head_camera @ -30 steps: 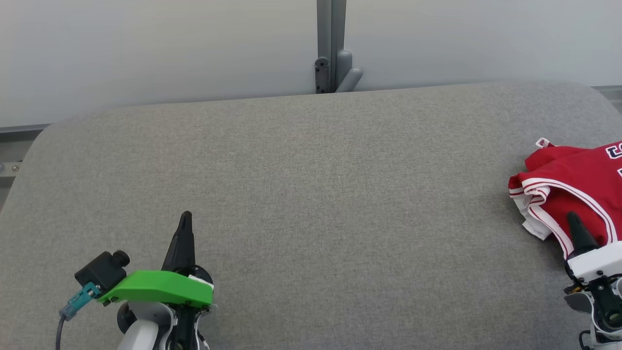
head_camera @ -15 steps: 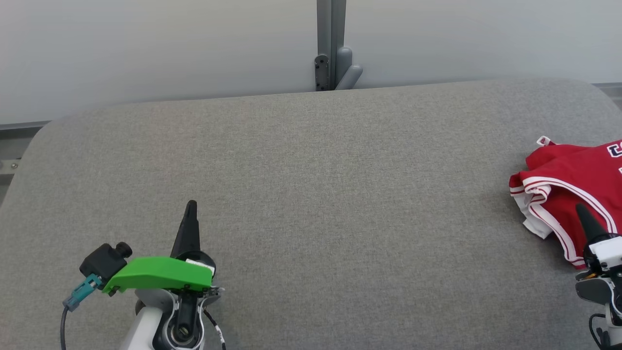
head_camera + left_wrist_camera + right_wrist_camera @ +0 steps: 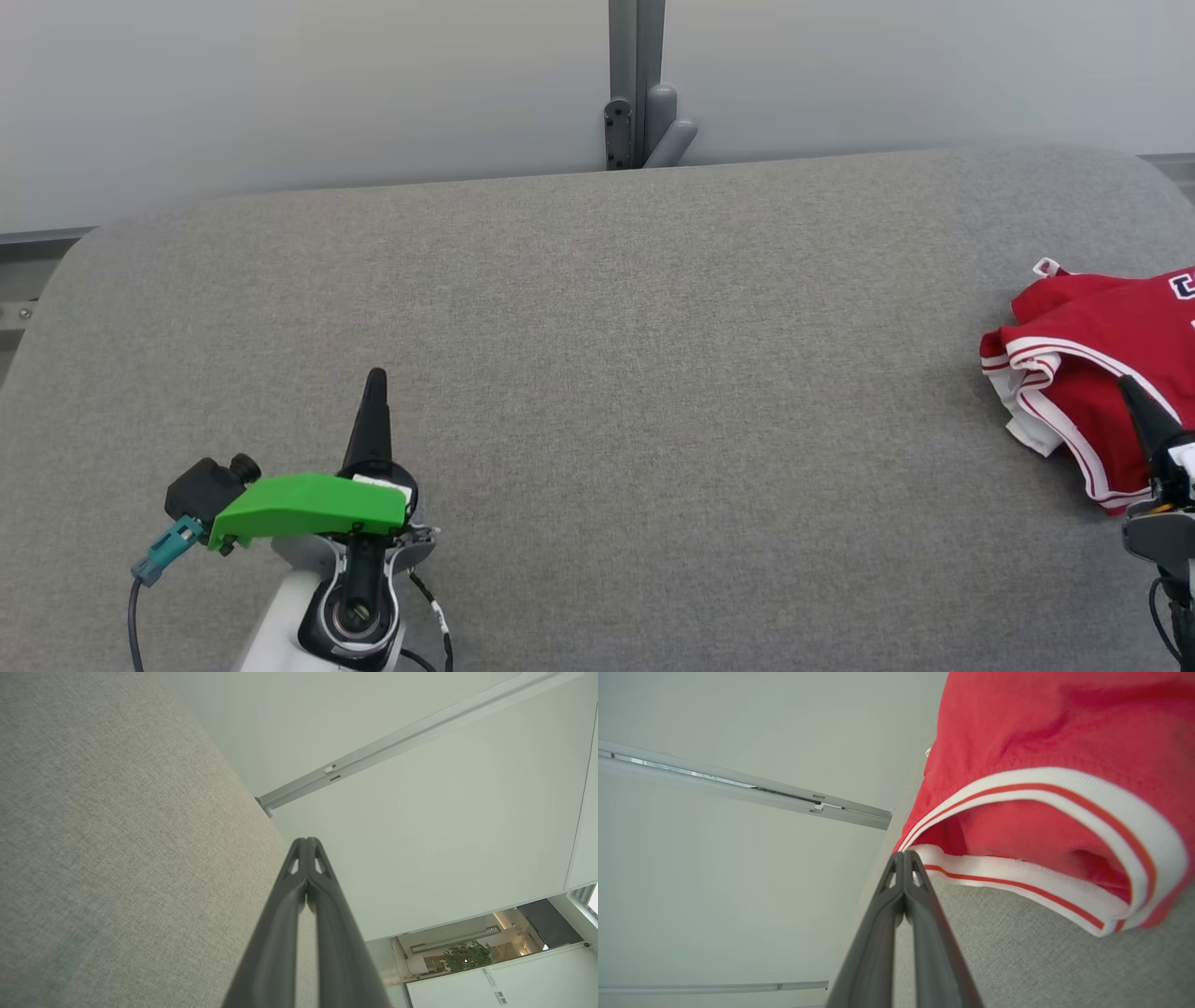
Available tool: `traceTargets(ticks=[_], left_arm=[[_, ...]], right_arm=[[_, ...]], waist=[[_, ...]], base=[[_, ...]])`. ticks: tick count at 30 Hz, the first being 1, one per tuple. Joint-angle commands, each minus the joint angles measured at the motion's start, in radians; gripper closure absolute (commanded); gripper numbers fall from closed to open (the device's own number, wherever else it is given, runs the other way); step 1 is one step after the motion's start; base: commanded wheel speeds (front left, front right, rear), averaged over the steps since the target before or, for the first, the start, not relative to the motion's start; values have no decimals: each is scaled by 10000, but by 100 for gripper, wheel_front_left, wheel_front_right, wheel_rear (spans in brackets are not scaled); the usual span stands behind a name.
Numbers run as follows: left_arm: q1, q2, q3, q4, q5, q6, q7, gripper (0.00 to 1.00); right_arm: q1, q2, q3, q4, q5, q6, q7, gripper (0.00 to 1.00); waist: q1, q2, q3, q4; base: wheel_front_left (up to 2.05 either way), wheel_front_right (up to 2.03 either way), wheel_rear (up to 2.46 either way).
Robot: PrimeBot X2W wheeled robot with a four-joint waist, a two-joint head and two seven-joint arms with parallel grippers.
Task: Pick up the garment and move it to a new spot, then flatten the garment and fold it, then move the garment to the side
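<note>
A red sports jersey with white-and-red striped trim (image 3: 1088,369) lies at the far right of the grey fabric-covered worktop (image 3: 597,373), running out past the picture's right edge. The part that shows is bunched, with one trimmed opening doubled over on itself.

Over the last second the whole head view has slid a little, so the camera has moved. Measured against the cloth, the jersey keeps the same creases and the same place. The right hand (image 3: 1131,390) has drifted rightwards along the jersey's near edge. Its two dark fingers are pressed together with nothing between them, and the right wrist view shows their joined tip (image 3: 903,854) just short of the striped hem (image 3: 1017,877). The left hand (image 3: 374,381) has edged farther from the robot at the near left, well apart from the jersey, its fingers likewise closed on nothing.

So neither hand has cloth, and the jersey has not been disturbed in this second. A jersey lying at the side fits either one waiting to be lifted or one already set aside. The doubled-over trim looks loose rather than squarely folded, though too much is cut off to be sure.
</note>
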Motion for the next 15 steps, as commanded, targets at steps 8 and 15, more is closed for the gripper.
traceTargets(ticks=[8,15], left_arm=[[-548,-117,-75,234,-893,-181,-92,100],[-740,-203,-131,438,-1492,-273,-119,100]], right_arm=[[-534,-216,-328,371,930,6,421,100],[-751,-292,-532,665,1529,5,697,100]], waist=[[0,0,45,1],[0,0,81,2]], base=[[0,0,0],[0,0,0]])
